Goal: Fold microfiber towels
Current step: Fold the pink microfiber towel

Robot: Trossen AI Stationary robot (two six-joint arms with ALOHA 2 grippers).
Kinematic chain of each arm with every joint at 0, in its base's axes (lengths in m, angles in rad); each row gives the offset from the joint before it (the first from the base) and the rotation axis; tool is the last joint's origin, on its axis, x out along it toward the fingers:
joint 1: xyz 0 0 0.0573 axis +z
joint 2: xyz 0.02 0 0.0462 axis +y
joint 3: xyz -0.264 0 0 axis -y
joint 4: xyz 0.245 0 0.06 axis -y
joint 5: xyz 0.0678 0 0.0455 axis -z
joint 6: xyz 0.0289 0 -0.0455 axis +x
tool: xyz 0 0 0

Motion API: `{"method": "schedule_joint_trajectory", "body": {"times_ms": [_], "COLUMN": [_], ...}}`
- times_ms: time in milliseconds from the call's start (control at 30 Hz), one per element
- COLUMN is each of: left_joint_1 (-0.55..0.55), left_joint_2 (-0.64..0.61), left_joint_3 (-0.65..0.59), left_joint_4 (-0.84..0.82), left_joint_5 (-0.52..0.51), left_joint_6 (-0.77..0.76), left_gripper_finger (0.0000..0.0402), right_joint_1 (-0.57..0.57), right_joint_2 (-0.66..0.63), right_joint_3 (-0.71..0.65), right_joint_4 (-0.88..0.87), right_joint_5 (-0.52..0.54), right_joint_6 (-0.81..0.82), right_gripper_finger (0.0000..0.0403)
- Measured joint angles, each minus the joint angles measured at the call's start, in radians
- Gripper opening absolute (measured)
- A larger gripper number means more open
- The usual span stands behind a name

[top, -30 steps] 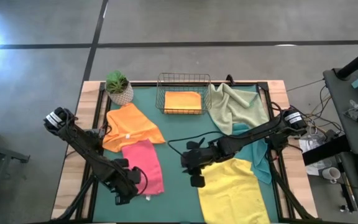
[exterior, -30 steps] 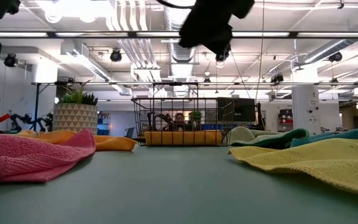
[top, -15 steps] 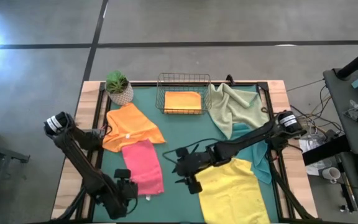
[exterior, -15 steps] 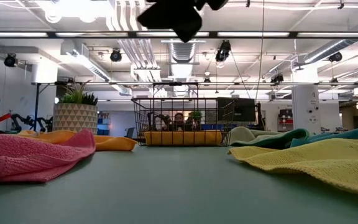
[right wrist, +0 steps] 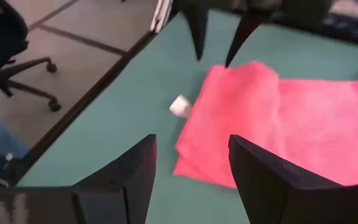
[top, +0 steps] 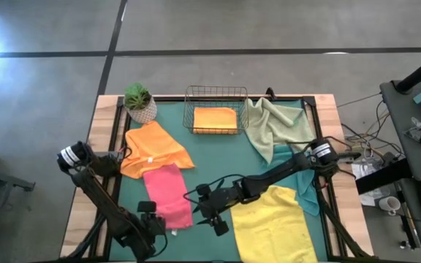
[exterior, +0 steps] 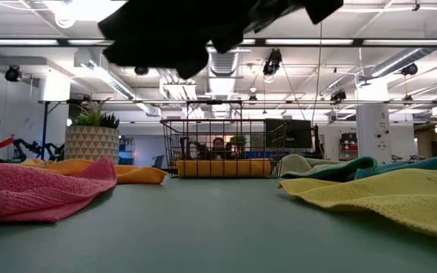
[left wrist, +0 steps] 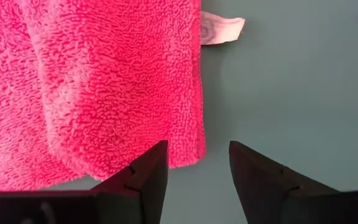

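The pink towel (top: 168, 193) lies flat on the green mat, folded in a long strip, with a white label (left wrist: 221, 29) at its near end. My left gripper (top: 154, 219) is open just above the towel's near left corner (left wrist: 185, 155) and touches nothing. My right gripper (top: 209, 210) is open and empty above the mat, just right of the towel's near end (right wrist: 210, 155). My left gripper's fingers (right wrist: 197, 31) also show in the right wrist view. The yellow towel (top: 272, 223), teal towel (top: 307, 186), sage towel (top: 276, 124) and an orange towel (top: 156, 146) lie spread on the mat.
A wire basket (top: 215, 95) at the far edge holds a folded orange towel (top: 215, 119). A potted plant (top: 140, 102) stands at the far left corner. Bare mat (top: 210, 161) lies between the pink and yellow towels. The table's near edge (right wrist: 98, 93) is close to both grippers.
My right gripper has gone toward the table's left and near edge, from above the yellow towel's corner to beside the pink towel's near end. My left gripper has drawn a little toward the near edge at the towel's near left corner. The towels have stayed still.
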Motion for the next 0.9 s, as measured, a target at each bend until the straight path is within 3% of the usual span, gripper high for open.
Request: {"method": "schedule_joint_trajectory", "body": {"times_ms": [567,900], "left_joint_1": [0.006,0.006], "left_joint_2": [0.1,0.099], "left_joint_3": [-0.003,0.001], "left_joint_4": [0.005,0.005], "left_joint_5": [-0.008,-0.032], "left_joint_6": [-0.059,-0.079], "left_gripper_finger": [0.0147,0.0029], "right_joint_1": [0.002,0.004], "right_joint_2": [0.187,0.26], "right_joint_3": [0.196,0.242], "right_joint_4": [-0.075,-0.078], "right_joint_5": [-0.026,-0.056], "right_joint_6": [0.002,0.002], "right_gripper_finger": [0.0192,0.0192]}}
